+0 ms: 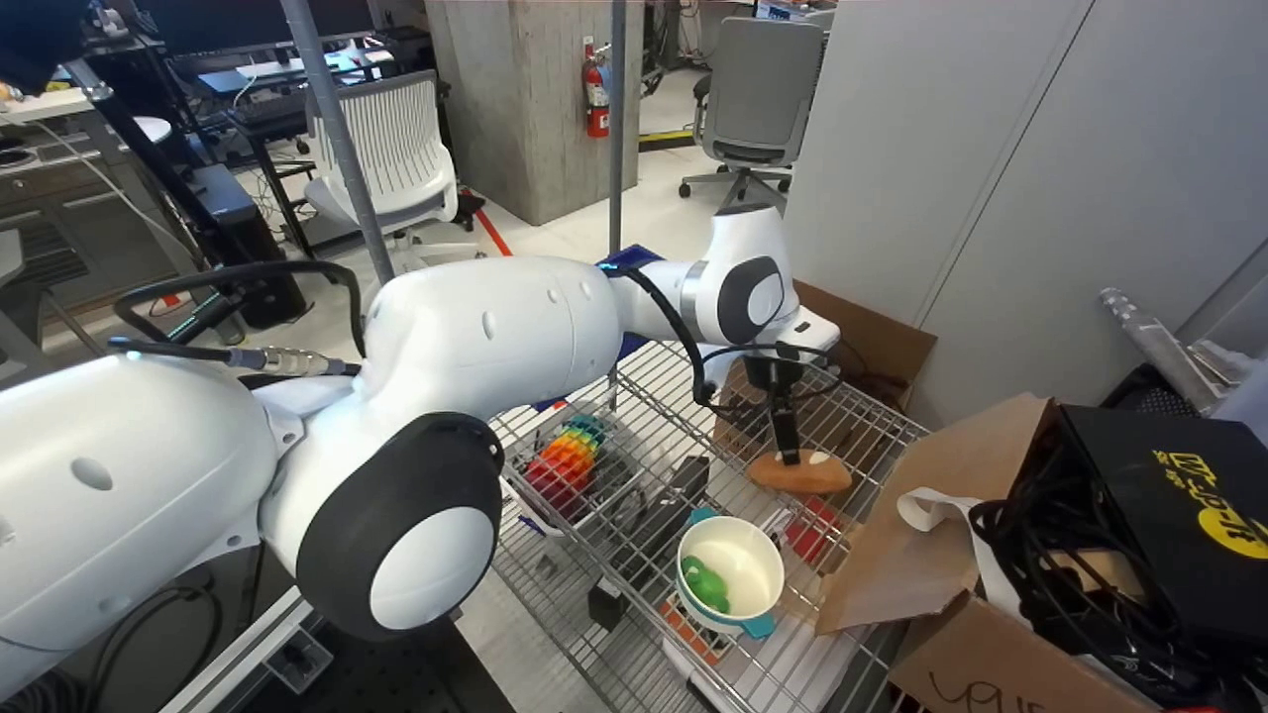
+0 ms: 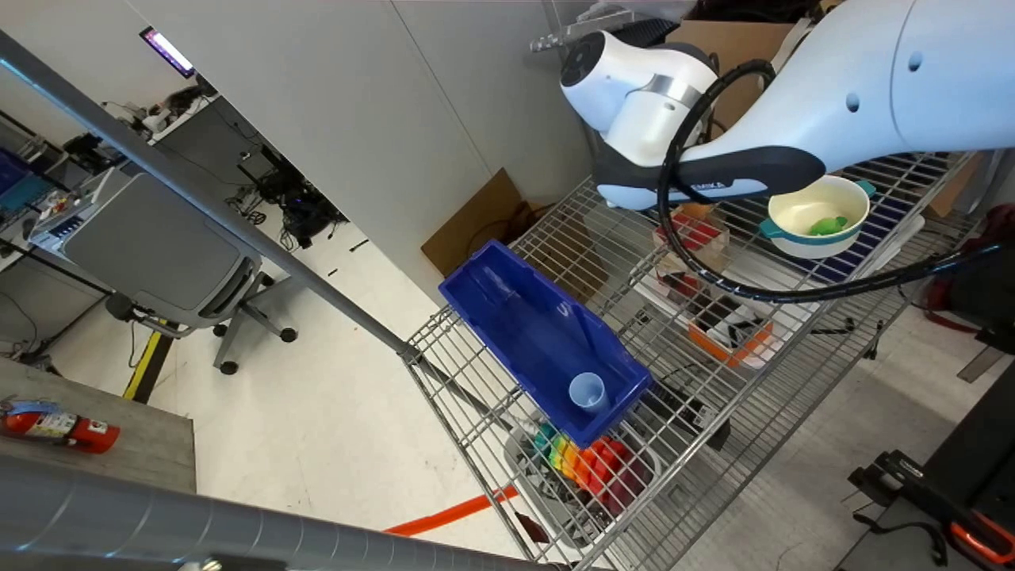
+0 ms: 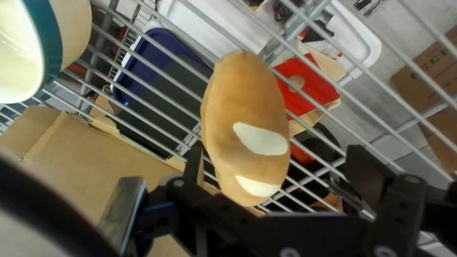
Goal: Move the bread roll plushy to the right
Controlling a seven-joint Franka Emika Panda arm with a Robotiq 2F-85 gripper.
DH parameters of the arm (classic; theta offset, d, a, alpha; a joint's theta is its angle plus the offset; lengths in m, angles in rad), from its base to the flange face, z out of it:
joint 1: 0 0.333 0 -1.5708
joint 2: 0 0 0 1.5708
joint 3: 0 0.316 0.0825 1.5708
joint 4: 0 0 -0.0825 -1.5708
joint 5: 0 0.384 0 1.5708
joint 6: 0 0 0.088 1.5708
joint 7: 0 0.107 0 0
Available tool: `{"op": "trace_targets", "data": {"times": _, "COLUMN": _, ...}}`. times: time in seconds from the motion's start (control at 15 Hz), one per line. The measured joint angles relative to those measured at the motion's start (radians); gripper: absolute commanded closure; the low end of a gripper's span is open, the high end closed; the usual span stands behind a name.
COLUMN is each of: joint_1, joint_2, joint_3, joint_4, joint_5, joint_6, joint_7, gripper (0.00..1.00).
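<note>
The bread roll plushy (image 1: 807, 473) is an oblong orange-brown soft toy with pale patches, lying on the wire shelf. In the wrist view the plushy (image 3: 246, 103) stands lengthwise, its lower end near my jaws. My gripper (image 3: 277, 155) is open there: one finger is close to the roll's left side, the other well off to its right. In an exterior view my gripper (image 1: 788, 451) points down with a fingertip at the roll; whether it touches is unclear. In an exterior view the arm (image 2: 714, 170) hides the roll and the gripper.
A green-and-white bowl (image 1: 763, 555) with a green toy (image 1: 705, 584) stands near the roll. A cardboard box (image 1: 941, 535) with cables stands beside them. A blue bin (image 2: 547, 341) holding a cup (image 2: 588, 392) sits on the wire shelf (image 2: 468, 396).
</note>
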Motion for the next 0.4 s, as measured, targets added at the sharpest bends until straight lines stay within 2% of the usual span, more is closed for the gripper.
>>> {"op": "trace_targets", "data": {"times": 0.27, "joint_1": -0.004, "joint_2": -0.046, "joint_3": 0.089, "joint_4": 0.018, "joint_5": 0.088, "joint_6": -0.07, "joint_7": -0.125, "gripper": 0.0}}
{"op": "trace_targets", "data": {"times": 0.4, "joint_1": -0.002, "joint_2": -0.065, "joint_3": 0.104, "joint_4": 0.018, "joint_5": 0.095, "joint_6": -0.085, "joint_7": -0.142, "gripper": 0.0}}
